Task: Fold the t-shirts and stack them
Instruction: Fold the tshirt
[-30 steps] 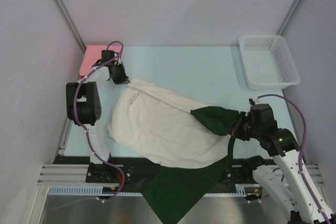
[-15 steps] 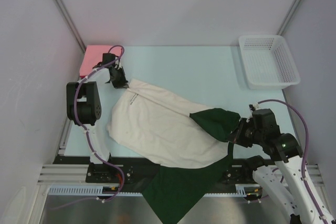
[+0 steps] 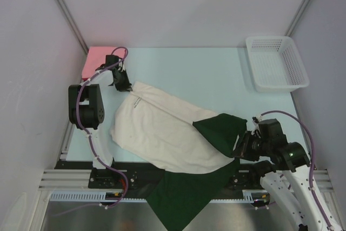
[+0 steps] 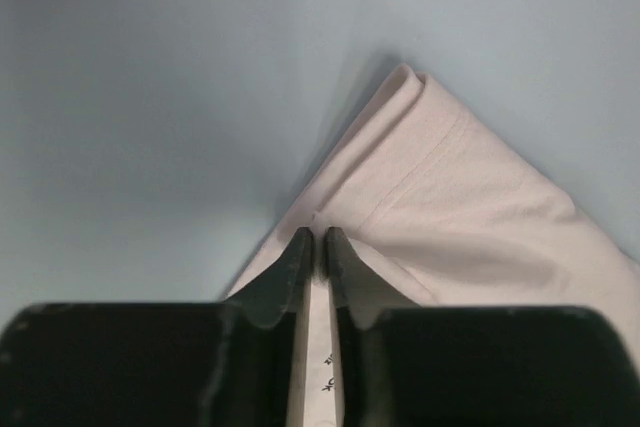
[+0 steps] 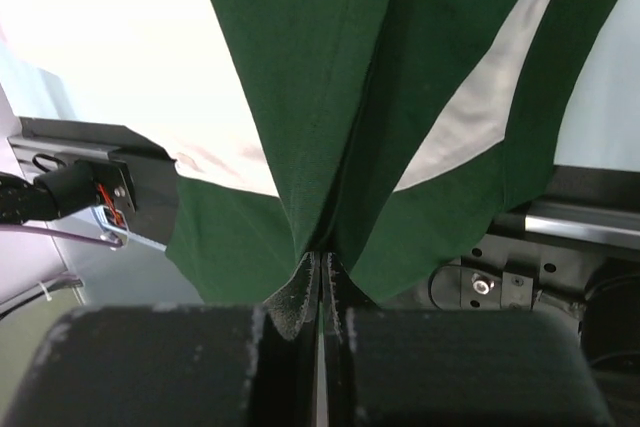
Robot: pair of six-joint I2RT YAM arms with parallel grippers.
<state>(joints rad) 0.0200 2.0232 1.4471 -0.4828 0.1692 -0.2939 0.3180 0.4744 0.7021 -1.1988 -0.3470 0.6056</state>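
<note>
Pale blue tabletop [image 3: 205, 74] filled the cell between blank walls, and I read it from the left. At the far left corner lay the pink shirt [image 3: 96, 60], flat and squared, which I took as the base of the stack, parked away from the work. Just right of it, the left gripper [image 3: 124, 84] sat low at the far left corner of the cream-and-green shirt [image 3: 162, 128]. Its wrist view showed the jaws closed to a sliver on the doubled cream hem, pinning that corner, I judged, so the garment would not slide while the other end was drawn. The shirt sprawled diagonally across the middle toward the near right. Its cream body was rumpled and rounded rather than square, with only tiny dark marks near the pinned corner and no print I could read. A green flap [image 3: 219, 129] overlapped its right end, and more green hung over the near table edge between the arm bases. At the near right, the right gripper [image 3: 239, 146] was clamped tight on that green cloth, which fanned from the jaws in pleats, held, I judged, to fold it over the cream. Well apart at the far right stood the white mesh basket [image 3: 270, 39].
</note>
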